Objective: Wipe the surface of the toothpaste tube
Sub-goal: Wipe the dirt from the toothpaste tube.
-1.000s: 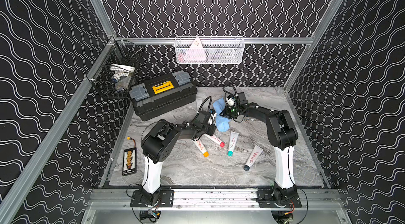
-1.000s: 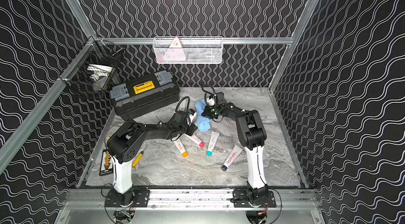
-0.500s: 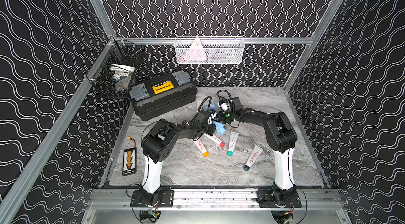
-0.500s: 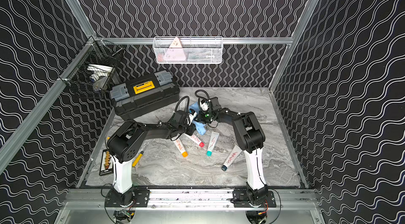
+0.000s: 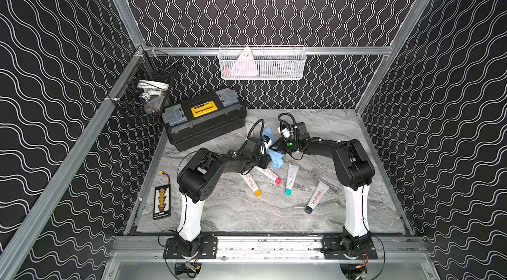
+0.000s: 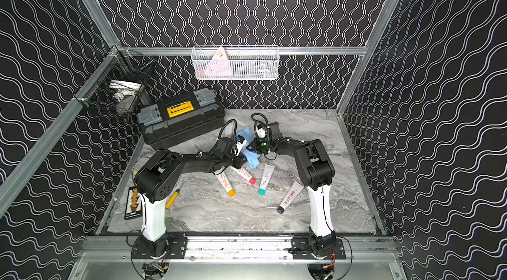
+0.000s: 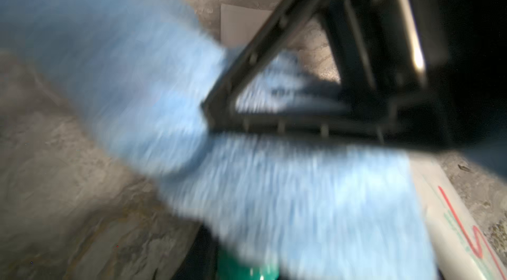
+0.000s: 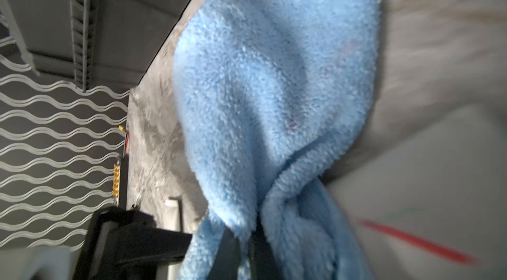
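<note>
My left gripper (image 5: pixel 266 159) reaches to the table's middle and is shut. In the left wrist view a green cap (image 7: pixel 236 270) shows between its jaws. That cap belongs to the toothpaste tube, whose body is hidden under the blue cloth (image 7: pixel 301 196). My right gripper (image 8: pixel 244 240) is shut on a bunched fold of that cloth (image 8: pixel 274 73). In both top views the right gripper (image 5: pixel 276 147) sits just beyond the left gripper, with the cloth (image 5: pixel 277 158) draped between them. The left wrist picture is smeared by motion.
Loose tubes lie in front of the grippers, with orange (image 5: pixel 257 193), red (image 5: pixel 278 181), teal (image 5: pixel 288 191) and dark (image 5: pixel 309 210) caps. A black toolbox (image 5: pixel 203 119) stands at the back left and a small black board (image 5: pixel 162 201) lies front left. Wire baskets (image 5: pixel 262 63) hang on the walls.
My right gripper has pulled the cloth leftward and nearer, up against the left gripper's tip, and the cloth has bunched. The left arm has stayed put.
</note>
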